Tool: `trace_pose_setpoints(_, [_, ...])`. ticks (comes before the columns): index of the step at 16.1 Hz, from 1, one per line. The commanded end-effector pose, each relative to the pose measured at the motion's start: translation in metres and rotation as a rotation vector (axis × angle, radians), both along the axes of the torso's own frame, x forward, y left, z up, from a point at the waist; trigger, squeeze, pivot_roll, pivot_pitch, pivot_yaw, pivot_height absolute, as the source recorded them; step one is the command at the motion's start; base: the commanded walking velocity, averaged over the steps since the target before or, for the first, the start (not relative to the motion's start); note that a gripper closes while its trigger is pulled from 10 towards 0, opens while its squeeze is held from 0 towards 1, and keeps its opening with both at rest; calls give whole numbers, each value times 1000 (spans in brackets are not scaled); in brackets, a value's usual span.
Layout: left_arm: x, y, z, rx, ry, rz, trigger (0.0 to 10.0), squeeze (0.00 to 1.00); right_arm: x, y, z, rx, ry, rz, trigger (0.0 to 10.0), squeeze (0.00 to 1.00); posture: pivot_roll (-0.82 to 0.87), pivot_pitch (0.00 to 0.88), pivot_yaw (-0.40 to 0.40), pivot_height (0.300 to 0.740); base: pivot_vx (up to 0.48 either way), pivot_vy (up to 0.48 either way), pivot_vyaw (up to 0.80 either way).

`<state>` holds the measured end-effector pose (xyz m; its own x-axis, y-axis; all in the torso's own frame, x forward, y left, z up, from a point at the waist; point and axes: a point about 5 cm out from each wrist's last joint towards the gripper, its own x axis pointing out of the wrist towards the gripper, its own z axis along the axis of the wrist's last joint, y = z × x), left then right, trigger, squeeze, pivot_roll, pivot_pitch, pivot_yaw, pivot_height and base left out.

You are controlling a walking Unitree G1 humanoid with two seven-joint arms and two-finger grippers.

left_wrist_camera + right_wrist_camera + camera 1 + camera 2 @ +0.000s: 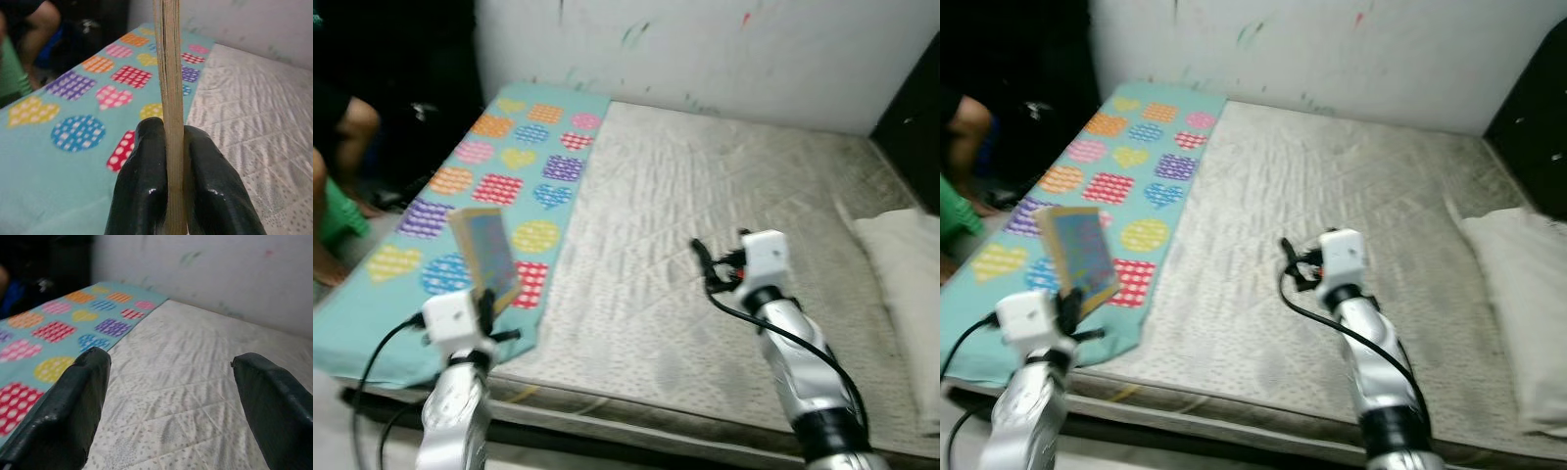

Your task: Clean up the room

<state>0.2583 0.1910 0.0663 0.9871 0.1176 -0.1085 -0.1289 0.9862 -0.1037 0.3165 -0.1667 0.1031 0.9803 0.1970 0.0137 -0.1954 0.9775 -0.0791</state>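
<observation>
The book [485, 257] is standing upright in my left gripper [168, 147], and I am holding it above the front left corner of the mattress [705, 225], over the turquoise sheet [372, 313]. It is a thin, flat rectangle with a pale blue cover and tan edges. In my left wrist view I am seeing its cream page edges as a narrow vertical strip, and my two glossy black fingers [142, 191] are pressing on it from both sides, so this gripper is clenched around the book.

The sheet is covering the left strip of the mattress, from the front edge to the back edge at the wall [724, 49]. It is smooth cloth, printed with hearts, circles and rounded squares in yellow, blue, purple, orange and pink, many of them dotted or checked.

The remaining surface of the mattress is bare, grey-white and quilted, with stitched diagonal lines and small wrinkles. A soft white pillow [906, 284] is lying at its right edge.

My right gripper [171, 382] is hovering over the middle of the bare mattress, touching nothing. Its rounded dark fingers [68, 406] are standing wide apart and nothing is between them.

Beside the left edge of the mattress a person is sitting; I am seeing a bent knee [357, 122] and something green [337, 215] under it.
</observation>
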Motion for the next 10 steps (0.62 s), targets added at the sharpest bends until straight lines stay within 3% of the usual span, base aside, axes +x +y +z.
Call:
trace_pose_setpoints(1, [12, -10, 12, 18, -50, -70, 10000, 0, -5, -11, 0, 3, -15, -58, 10000, 0, -151, 0, 0, 740, 0, 0, 0])
trace_pose_setpoints(5, [26, -21, 16, 21, -52, -151, 10000, 0, -14, -13, -1, 18, -30, -106, 10000, 0, -204, 0, 51, 740, 0, 0, 0])
trace_pose_setpoints(10, [14, -12, 9, 28, -31, -129, 10000, 0, -18, -8, -4, 23, -17, -96, 10000, 0, -173, 0, 41, 740, 0, 0, 0])
